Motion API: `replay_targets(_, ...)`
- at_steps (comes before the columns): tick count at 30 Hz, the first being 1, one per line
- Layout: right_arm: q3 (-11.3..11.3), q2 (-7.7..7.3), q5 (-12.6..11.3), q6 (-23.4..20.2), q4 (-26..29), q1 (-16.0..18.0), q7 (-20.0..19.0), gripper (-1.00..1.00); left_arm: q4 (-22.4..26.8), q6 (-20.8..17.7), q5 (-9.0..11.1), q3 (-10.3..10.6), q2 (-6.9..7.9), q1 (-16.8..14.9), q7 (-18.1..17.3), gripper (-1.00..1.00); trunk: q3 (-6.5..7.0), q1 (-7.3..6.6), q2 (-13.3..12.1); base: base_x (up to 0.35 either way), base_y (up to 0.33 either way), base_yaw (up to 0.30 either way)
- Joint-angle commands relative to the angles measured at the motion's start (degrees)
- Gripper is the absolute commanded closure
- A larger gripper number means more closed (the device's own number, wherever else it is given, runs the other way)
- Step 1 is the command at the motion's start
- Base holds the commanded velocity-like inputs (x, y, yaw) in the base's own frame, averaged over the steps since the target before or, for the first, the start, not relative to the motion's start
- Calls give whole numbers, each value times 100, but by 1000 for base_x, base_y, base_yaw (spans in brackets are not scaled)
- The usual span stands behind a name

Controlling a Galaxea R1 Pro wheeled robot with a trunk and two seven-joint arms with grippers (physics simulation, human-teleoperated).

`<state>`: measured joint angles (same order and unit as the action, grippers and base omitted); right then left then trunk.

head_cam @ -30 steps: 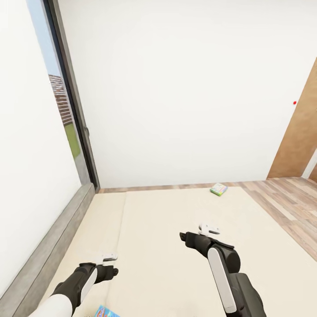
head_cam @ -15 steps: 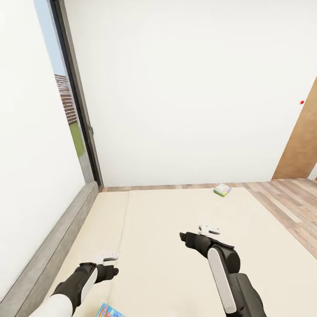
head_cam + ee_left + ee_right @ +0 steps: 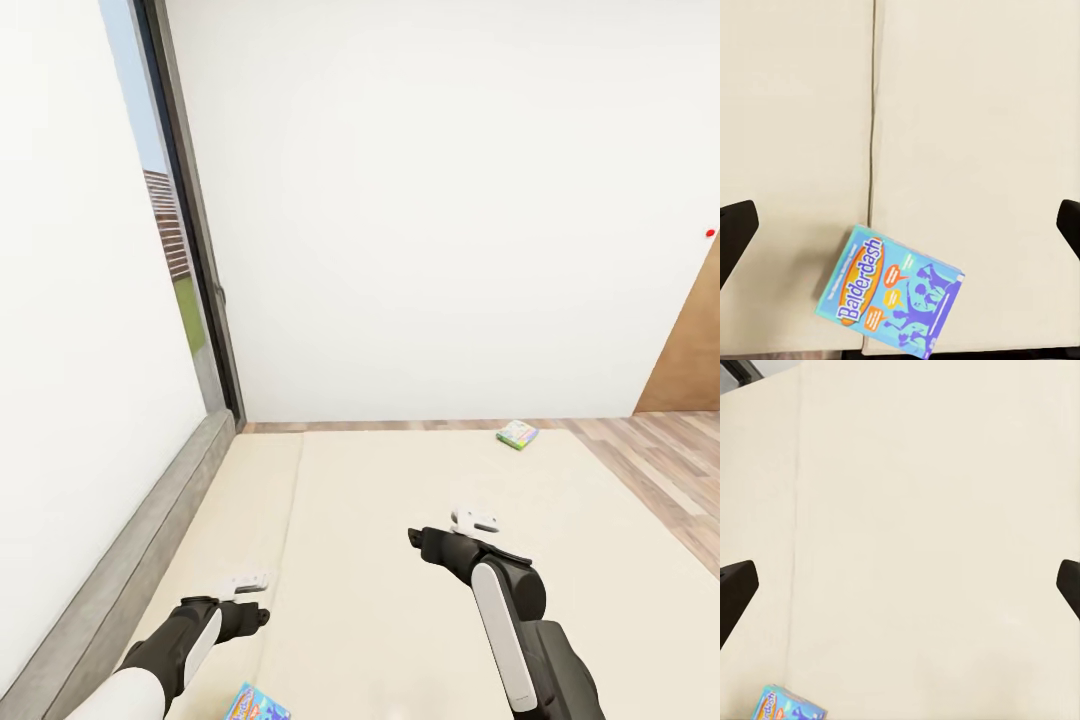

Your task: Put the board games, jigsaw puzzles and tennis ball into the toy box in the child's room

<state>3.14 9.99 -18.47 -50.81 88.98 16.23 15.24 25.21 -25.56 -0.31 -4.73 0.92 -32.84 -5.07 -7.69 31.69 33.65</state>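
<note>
Two board games lie on the bed's beige mattress. A green-edged one rests at the far corner by the floor. A blue-purple one lies near me, just below my left gripper. In the left wrist view it reads "Balderdash", and my left gripper hangs open above it. My right gripper hovers over bare mattress, also open, with a corner of the blue-purple game showing at the frame edge. The table, toy box, jigsaw puzzles and tennis ball are out of view.
A grey bed frame runs along the left under a tall window with a dark frame. A white wall stands behind the bed. Wooden floor and a wooden door lie to the right.
The head view has turned left, so the window, the green-edged game and the door have slid rightward in the picture. Both arms keep the same pose.
</note>
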Motion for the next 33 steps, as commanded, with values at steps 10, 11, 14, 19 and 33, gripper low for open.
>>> replay_targets(10,-9,1,-68,-16,3,11,61,-100,10,-37,-5,-29,-4,-3,-30,-100,-39,2,10,0,0,65)
replay_targets(11,-11,1,-68,-16,1,11,63,-100,10,-37,-5,-28,-4,-3,-30,-100,-47,2,10,0,0,91)
replay_targets(14,-13,1,-67,-16,-2,11,66,-100,10,-37,-5,-28,-4,-3,-30,-100,-71,2,10,0,0,83)
replay_targets(19,-13,1,-64,-16,-20,11,67,-100,10,-37,-5,-28,-4,-3,-30,-100,-116,2,10,0,0,75)
replay_targets(33,-15,1,-57,-16,-106,20,67,-100,10,-37,-5,-28,-4,-3,-30,-100,-244,2,10,0,0,69)
